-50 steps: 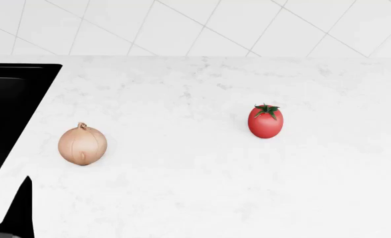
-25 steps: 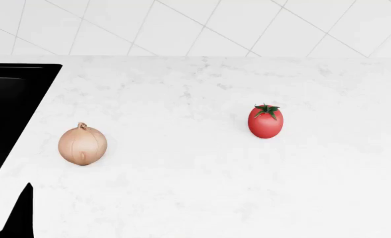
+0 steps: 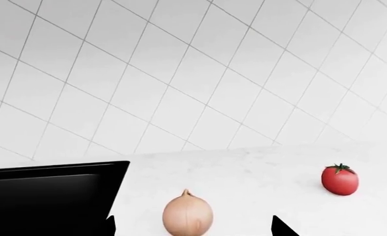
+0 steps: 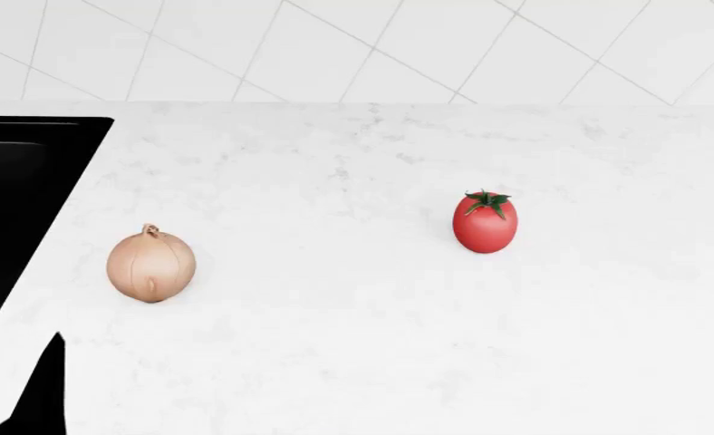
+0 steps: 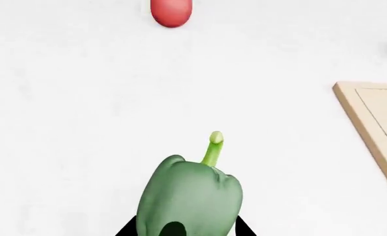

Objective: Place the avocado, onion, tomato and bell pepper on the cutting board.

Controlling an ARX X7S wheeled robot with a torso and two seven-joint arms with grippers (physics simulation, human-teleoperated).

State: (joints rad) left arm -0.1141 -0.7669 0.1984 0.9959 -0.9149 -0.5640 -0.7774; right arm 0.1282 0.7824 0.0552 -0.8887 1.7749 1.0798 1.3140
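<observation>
Two on counter: onion [image 4: 151, 264] and tomato [image 4: 486, 222] unmoved over the last second, well apart.
Left gripper [image 3: 193, 226]: spread, onion between fingertips; barely lower in head view.
Right gripper [image 5: 187, 231]: grips bell pepper [image 5: 190, 194].
Cutting board [image 5: 377, 123]: bare corner shown.
Avocado: likely the green sliver at the right wrist view's edge.

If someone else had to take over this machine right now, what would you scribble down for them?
Left gripper: open, lined up on the onion, not holding it.
Right gripper: fingers either side of the bell pepper; grip unclear.
Tomato and onion sit loose on the counter.
Cutting board: only a bare corner shows.
Avocado: not clearly seen.
Done: nothing visibly on the board. Left: all four.
</observation>
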